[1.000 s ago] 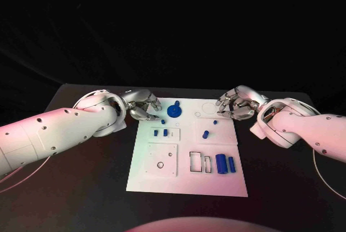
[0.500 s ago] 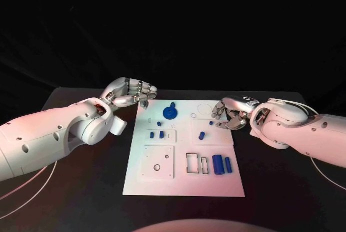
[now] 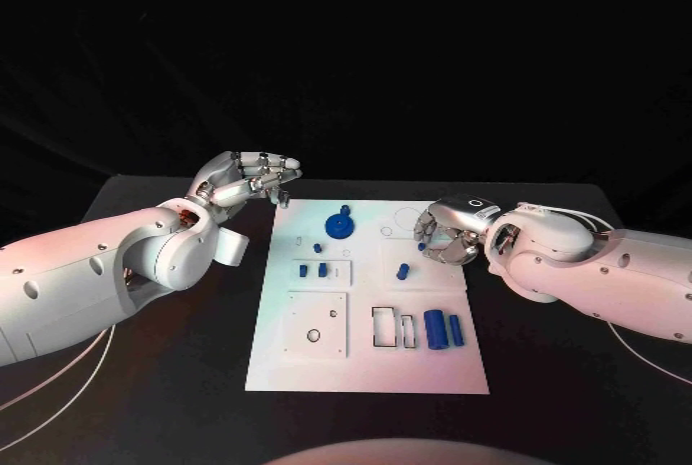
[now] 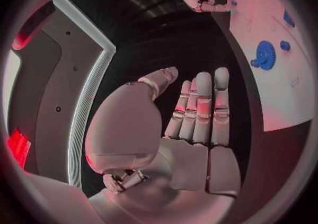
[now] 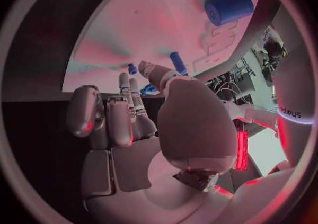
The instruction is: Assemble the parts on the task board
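Board (image 3: 368, 370) lies mid-counter (image 3: 144, 405), white, long side running away from me. I see left hand (image 3: 248, 177) raised just off board's far-left corner, fingers (image 4: 202, 107) straight and side by side, holding nothing. Right hand (image 3: 450, 235) sits low at board's right edge, fingers (image 5: 126, 113) curled inward, nothing visible in them. Gear (image 3: 340, 224) lies near far end of board. 2 cylinders (image 3: 446, 329) lie side by side at near right. Small pegs (image 3: 313, 270) sit mid-board between hands.
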